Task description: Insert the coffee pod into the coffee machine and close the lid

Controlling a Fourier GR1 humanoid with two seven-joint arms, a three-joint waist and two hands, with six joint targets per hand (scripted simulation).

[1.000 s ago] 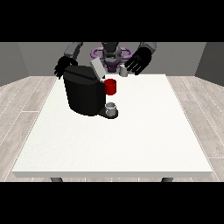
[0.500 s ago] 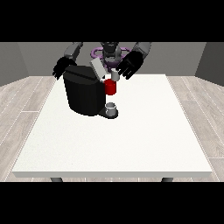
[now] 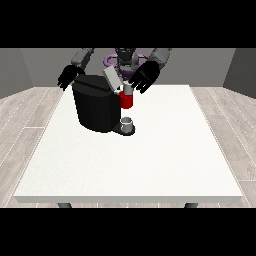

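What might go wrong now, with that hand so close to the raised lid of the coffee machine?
1. The hand at the view's right hangs just beside the raised grey lid. It could knock the lid sideways rather than press it down.
2. The red part sits right under that hand at the front of the coffee machine, so a downward push might catch it.
3. A small cup stands at the machine's base and could get jolted.

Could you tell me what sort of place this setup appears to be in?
Probably a bare test room rather than a kitchen: a white table carrying only a black coffee machine, on a wood-plank floor with plain grey walls.
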